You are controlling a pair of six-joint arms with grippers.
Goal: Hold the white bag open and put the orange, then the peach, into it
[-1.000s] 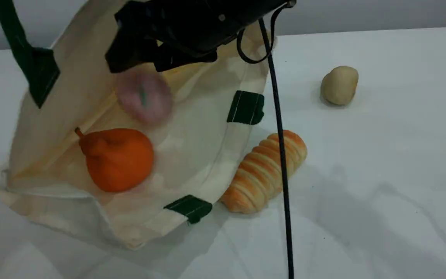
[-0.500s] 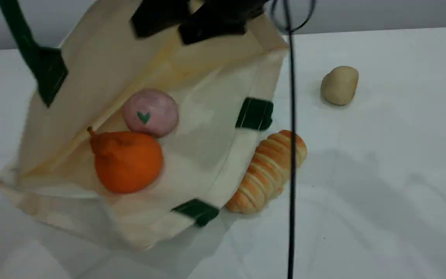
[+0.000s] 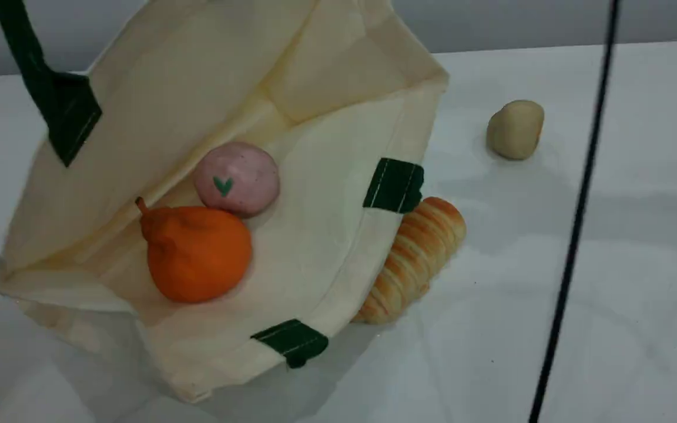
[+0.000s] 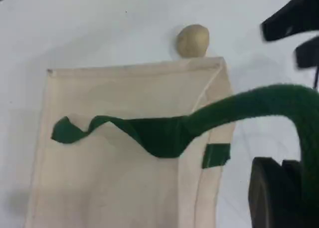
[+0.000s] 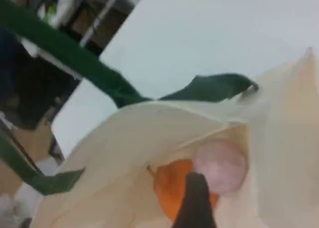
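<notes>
The white bag (image 3: 327, 235) lies on the table with its mouth held open. Inside it the orange (image 3: 197, 258) rests with the peach (image 3: 235, 185) touching it from behind. In the left wrist view my left gripper (image 4: 291, 188) is shut on the bag's dark green handle (image 4: 249, 106), which rises taut from the bag (image 4: 114, 188). My right gripper (image 4: 294, 38) hangs open and empty above the bag's far side. Its dark fingertip (image 5: 197, 203) points down at the orange (image 5: 172, 188) and peach (image 5: 222, 165). Neither gripper shows in the scene view.
A striped bread roll (image 3: 415, 258) lies against the bag's right edge, partly under it. A beige lump (image 3: 515, 129) sits further back right. A black cable (image 3: 573, 223) hangs down across the right of the scene view.
The peach dropped from my right gripper into the bag and settled against the orange. The right gripper rose out of the scene view and its cable swung right. The bag shifted slightly.
</notes>
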